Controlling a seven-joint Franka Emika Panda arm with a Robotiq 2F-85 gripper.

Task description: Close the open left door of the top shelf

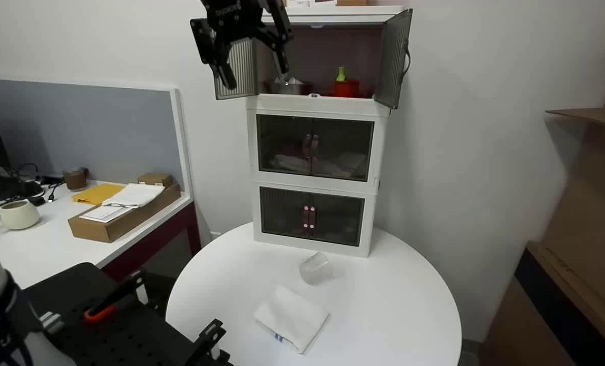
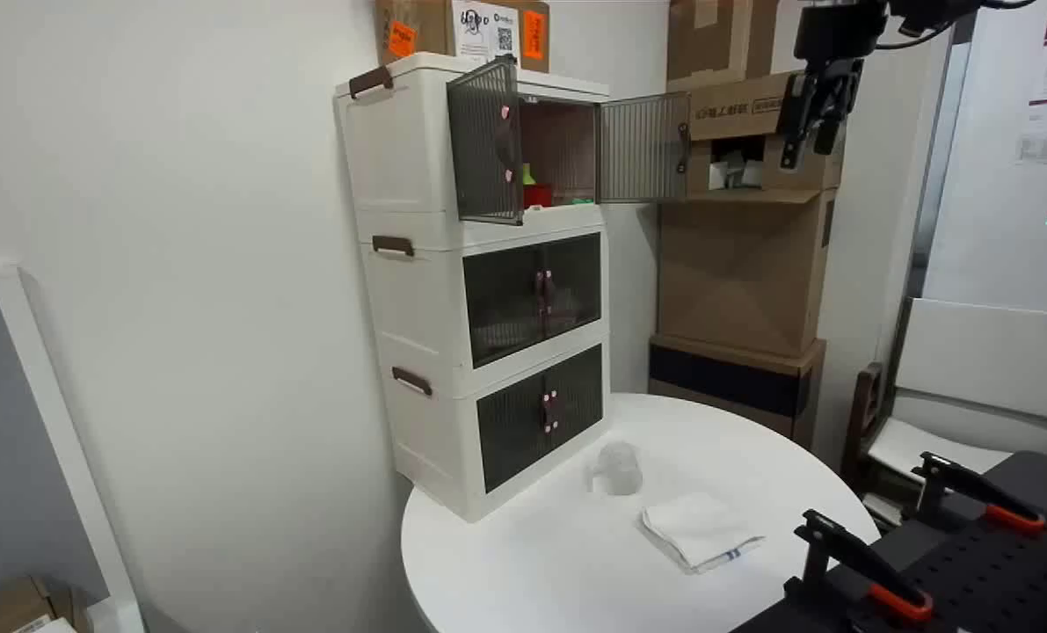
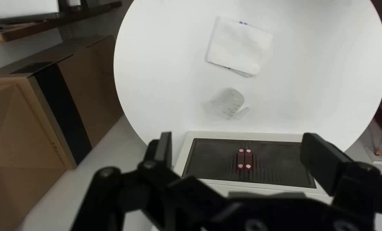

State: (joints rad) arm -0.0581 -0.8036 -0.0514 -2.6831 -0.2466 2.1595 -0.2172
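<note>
The top shelf (image 1: 327, 104) is the uppermost section of a white stacked cabinet, which also shows in an exterior view (image 2: 389, 154). Its left door (image 1: 243, 67) (image 2: 479, 145), grey, translucent and ribbed, is swung open. Its right door (image 1: 393, 56) (image 2: 639, 149) also stands open. My gripper (image 1: 256, 73) (image 2: 808, 151) (image 3: 242, 154) is open with nothing between its fingers. It overlaps the left door in an exterior view, but the view from the side shows it well apart, out in front of the cabinet. Neither top door shows in the wrist view.
Inside the top shelf are a red container (image 1: 347, 89) and a metal pot (image 1: 288, 88). The middle doors (image 1: 287, 145) and bottom doors (image 3: 213, 157) are closed. A clear cup (image 3: 229, 102) and white cloth (image 3: 240, 46) lie on the round table (image 1: 399, 305). Cardboard boxes (image 2: 734, 272) stand beside the cabinet.
</note>
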